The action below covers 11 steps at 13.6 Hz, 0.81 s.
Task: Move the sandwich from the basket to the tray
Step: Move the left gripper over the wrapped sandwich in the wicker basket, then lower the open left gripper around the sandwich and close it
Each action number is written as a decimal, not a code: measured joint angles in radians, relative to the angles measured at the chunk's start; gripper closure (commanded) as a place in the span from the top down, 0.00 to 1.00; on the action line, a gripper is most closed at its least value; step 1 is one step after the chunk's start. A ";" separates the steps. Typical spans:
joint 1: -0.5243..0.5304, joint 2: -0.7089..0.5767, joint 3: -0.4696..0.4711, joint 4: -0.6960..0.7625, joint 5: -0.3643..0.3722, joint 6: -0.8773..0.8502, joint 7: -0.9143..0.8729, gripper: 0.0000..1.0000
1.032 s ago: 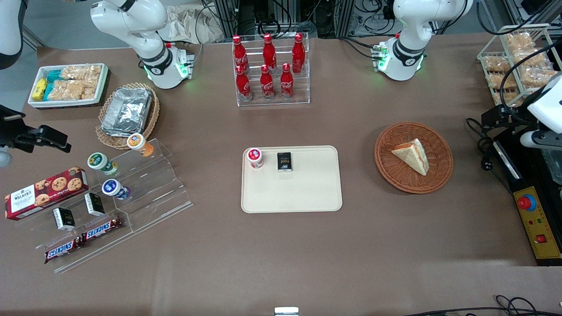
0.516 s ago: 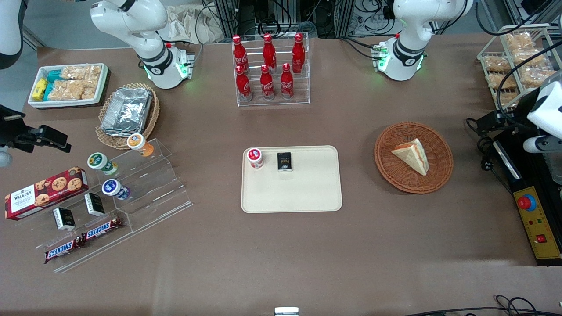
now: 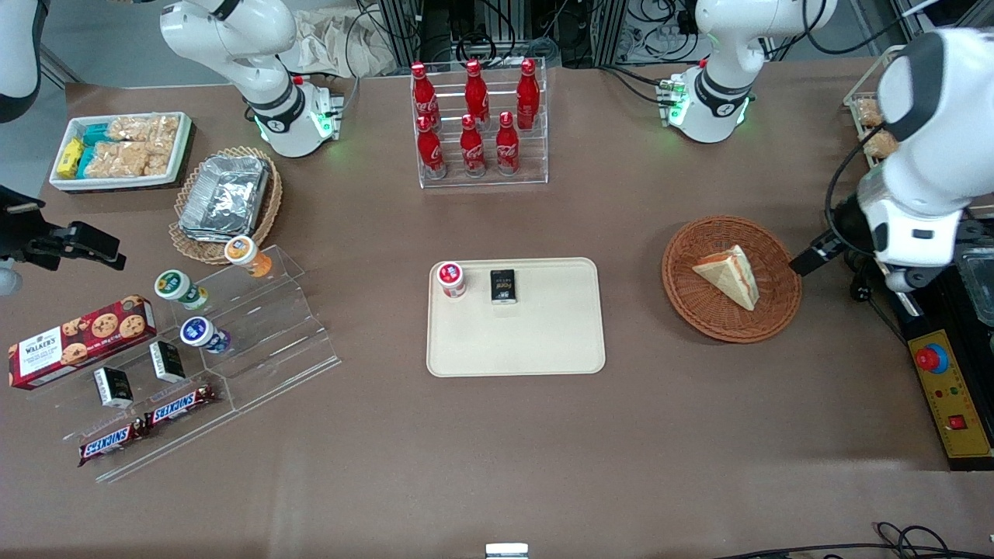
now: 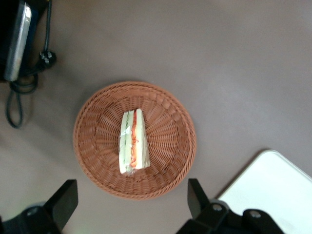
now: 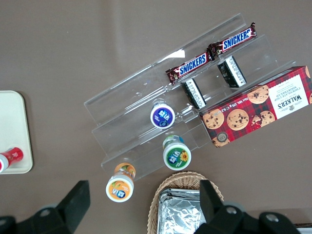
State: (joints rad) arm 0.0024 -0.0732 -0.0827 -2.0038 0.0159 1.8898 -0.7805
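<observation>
Reddish-brown woven basket, white sandwich with red-green filling, cream tray

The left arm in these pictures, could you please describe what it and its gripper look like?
The left arm is glossy white with rounded shells, a dark grey joint band and a black cable looping beside it. Its base shows green lights. The gripper has black, wedge-shaped fingers, open, above the basket.

We see our working arm as glossy white rounded shells with a dark grey joint band and black cables trailing. Its gripper, by the basket, has black, blocky fingers spread wide apart.
</observation>
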 measured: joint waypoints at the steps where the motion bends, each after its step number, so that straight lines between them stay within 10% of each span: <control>1: 0.000 -0.023 0.001 -0.088 -0.001 0.068 -0.018 1.00; 11: 0.002 -0.004 0.004 -0.403 -0.086 0.418 -0.105 1.00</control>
State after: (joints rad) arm 0.0046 -0.0767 -0.0787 -2.4071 -0.0699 2.3082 -0.8859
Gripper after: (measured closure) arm 0.000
